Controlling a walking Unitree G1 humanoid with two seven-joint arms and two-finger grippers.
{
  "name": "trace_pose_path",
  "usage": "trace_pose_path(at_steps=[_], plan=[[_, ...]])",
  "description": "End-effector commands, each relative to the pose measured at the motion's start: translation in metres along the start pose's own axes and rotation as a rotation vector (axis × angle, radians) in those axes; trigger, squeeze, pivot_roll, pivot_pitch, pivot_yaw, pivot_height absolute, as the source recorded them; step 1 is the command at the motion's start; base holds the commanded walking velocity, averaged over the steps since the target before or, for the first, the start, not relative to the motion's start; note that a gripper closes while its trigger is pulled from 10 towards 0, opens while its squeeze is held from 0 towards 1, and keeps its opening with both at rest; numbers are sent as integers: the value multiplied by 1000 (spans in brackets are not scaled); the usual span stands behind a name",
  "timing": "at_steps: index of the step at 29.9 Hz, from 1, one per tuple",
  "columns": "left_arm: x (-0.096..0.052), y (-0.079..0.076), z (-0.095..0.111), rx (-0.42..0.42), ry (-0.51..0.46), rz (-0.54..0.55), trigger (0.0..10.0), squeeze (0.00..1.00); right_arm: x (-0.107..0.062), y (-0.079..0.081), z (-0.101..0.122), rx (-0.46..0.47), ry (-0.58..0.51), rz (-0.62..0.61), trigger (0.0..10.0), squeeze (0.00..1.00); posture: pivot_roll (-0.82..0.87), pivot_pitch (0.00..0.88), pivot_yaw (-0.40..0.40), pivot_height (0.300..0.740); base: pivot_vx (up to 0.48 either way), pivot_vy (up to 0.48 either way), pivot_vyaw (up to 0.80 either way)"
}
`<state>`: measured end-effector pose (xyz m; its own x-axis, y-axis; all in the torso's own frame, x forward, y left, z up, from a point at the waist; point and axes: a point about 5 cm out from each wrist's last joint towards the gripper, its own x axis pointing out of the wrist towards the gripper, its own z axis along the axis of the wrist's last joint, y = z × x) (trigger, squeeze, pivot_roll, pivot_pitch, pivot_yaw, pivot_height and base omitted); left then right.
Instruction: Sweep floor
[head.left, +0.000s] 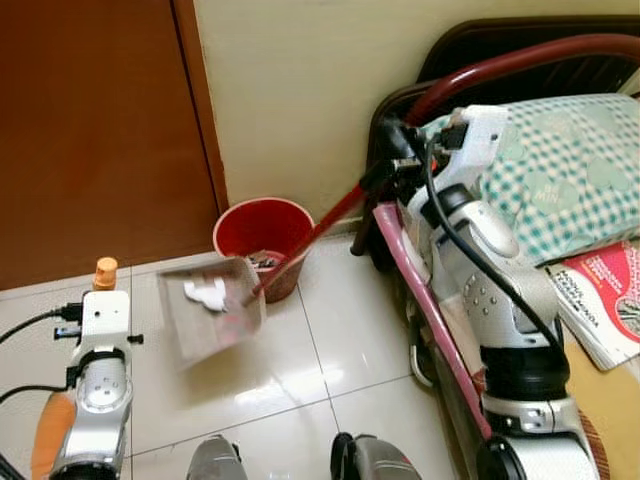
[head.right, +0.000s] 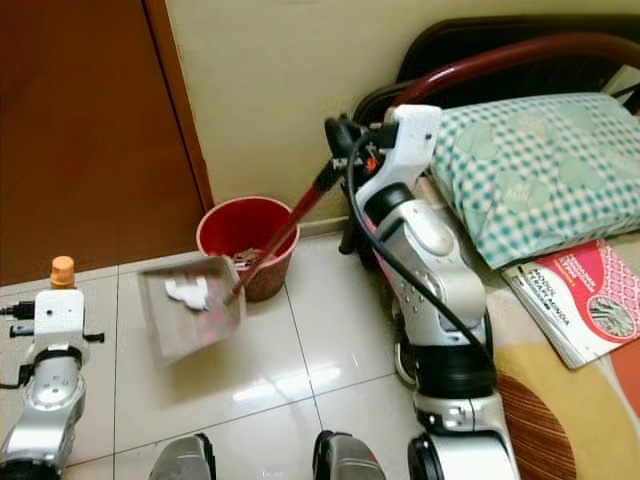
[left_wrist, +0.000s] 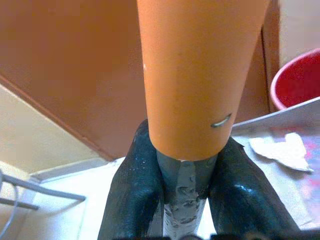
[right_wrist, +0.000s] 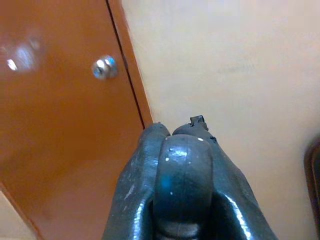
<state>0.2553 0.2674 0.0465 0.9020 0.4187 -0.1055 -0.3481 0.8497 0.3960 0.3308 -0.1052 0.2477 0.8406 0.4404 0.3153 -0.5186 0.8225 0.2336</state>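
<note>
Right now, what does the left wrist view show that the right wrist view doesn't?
The left wrist view shows the left hand shut on the orange handle, with the red bin and the tilted metal dustpan, carrying white paper scraps, beyond it. The right wrist view shows the right hand shut on the dark end of the dustpan's handle, a door knob and the cream wall. Both share the brown door.
</note>
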Motion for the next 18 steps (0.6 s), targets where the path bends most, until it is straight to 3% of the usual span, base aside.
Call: trace_pose_path(at_steps=[1, 7, 8, 11, 13, 18], plan=[[0, -10, 7, -39, -39, -36, 10000, 0, 6, 4, 26, -10, -116, 29, 10000, 0, 6, 62, -71, 740, 0, 0, 0], [0, -19, 8, -56, -41, -53, 10000, 0, 23, 9, 52, -33, -223, 27, 10000, 0, 8, 60, -70, 740, 0, 0, 0], [-2, -26, 10, -74, -46, -82, 10000, 0, 32, 12, 67, -73, -281, 22, 10000, 0, 13, 62, -69, 740, 0, 0, 0], [-4, -33, 12, -94, -55, -114, 10000, 0, 37, 15, 79, -123, -324, 25, 10000, 0, 14, 64, -70, 740, 0, 0, 0], [-6, -39, 15, -119, -68, -148, 10000, 0, 40, 16, 87, -204, -356, 26, 10000, 0, 14, 66, -70, 740, 0, 0, 0], [-10, -54, 33, -227, -132, -260, 10000, 0, 43, 15, 91, -278, -375, 19, 10000, 0, 14, 75, -70, 740, 0, 0, 0]])
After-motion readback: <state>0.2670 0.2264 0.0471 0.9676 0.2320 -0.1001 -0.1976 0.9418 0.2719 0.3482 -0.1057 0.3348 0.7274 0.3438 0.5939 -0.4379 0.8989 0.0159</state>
